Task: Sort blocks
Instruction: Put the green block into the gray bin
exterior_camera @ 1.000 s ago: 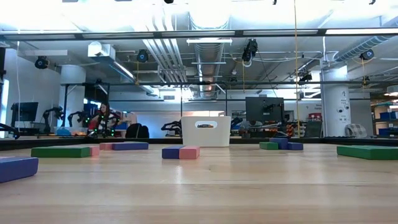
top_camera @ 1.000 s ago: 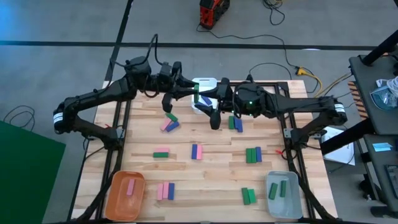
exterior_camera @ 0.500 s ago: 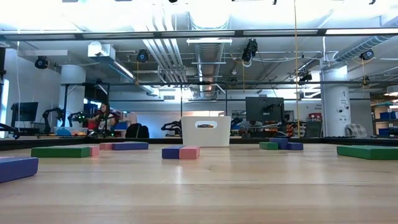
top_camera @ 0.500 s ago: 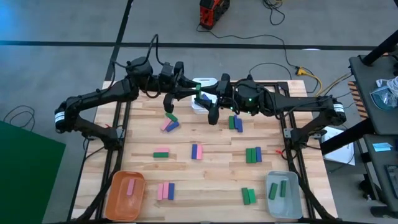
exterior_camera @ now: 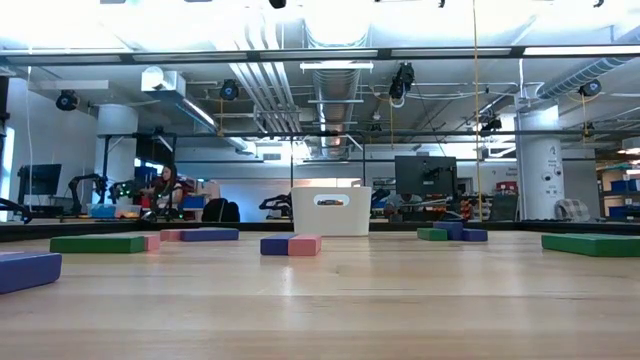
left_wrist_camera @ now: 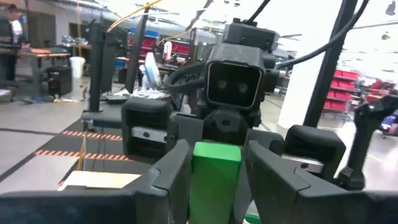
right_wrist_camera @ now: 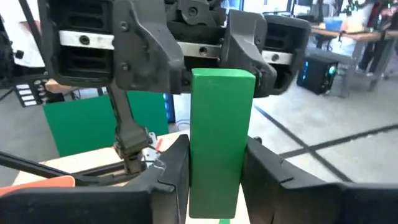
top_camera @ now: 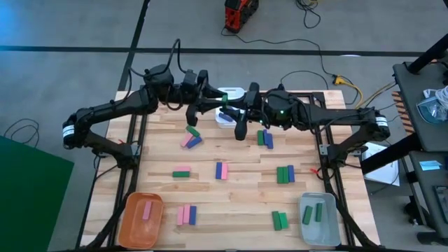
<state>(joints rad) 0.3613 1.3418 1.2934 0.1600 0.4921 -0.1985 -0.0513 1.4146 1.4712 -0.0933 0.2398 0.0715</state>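
Both grippers met above the white bin, mid-handover. The left gripper and right gripper both clamped the same green block. If either released early it would drop (maybe beside the bin). Counted three bins, roughly eighteen loose blocks.

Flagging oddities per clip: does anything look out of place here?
Yes: both hands meet above the white bin at the table's far edge, the left hand and right hand both seemingly clamping the same green block, a mid-air handover.

Overhead, table-level and two facing wrist cameras share the table
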